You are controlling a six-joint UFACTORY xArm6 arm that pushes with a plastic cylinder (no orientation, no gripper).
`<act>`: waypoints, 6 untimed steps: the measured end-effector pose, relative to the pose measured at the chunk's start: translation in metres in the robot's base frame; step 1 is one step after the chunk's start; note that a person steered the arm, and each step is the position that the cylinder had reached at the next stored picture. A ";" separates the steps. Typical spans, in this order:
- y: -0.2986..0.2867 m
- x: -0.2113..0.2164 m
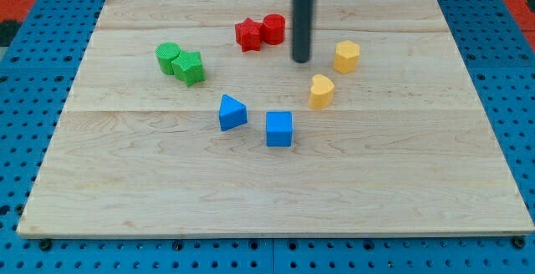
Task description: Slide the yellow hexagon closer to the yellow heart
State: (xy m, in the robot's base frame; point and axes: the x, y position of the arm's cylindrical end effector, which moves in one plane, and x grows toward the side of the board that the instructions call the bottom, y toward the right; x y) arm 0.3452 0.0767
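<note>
The yellow hexagon (347,56) sits on the wooden board right of centre, toward the view's top. The yellow heart (322,91) lies just below and to the left of it, a small gap between them. My tip (301,60) rests on the board to the left of the hexagon, about a block's width away, and above the heart. The dark rod rises straight up out of the view's top.
A red star (248,34) and a red cylinder (273,28) touch each other left of the rod. Two green blocks (180,62) sit at the left. A blue triangle (231,112) and a blue cube (279,129) lie below centre. The board's edge (276,234) runs along the bottom.
</note>
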 end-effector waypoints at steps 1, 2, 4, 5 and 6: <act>0.004 0.031; 0.083 0.026; 0.022 -0.012; -0.004 0.025; 0.094 0.026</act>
